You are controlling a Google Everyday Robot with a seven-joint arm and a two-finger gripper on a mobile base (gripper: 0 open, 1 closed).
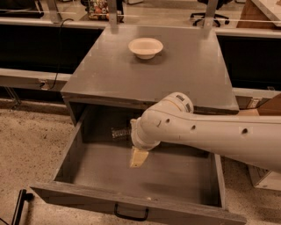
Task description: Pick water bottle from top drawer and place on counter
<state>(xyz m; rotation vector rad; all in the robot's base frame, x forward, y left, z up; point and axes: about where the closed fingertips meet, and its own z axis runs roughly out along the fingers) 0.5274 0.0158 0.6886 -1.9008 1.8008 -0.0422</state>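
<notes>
The top drawer is pulled wide open, with a black handle on its front panel. The water bottle lies on its side at the back of the drawer, partly hidden by my white arm. My gripper hangs inside the drawer, just right of and in front of the bottle, above the drawer floor. The grey counter is right above the drawer.
A white bowl sits at the back middle of the counter. Metal posts stand at the counter's far edge. Speckled floor lies to the left. A black object stands at the drawer's front left corner.
</notes>
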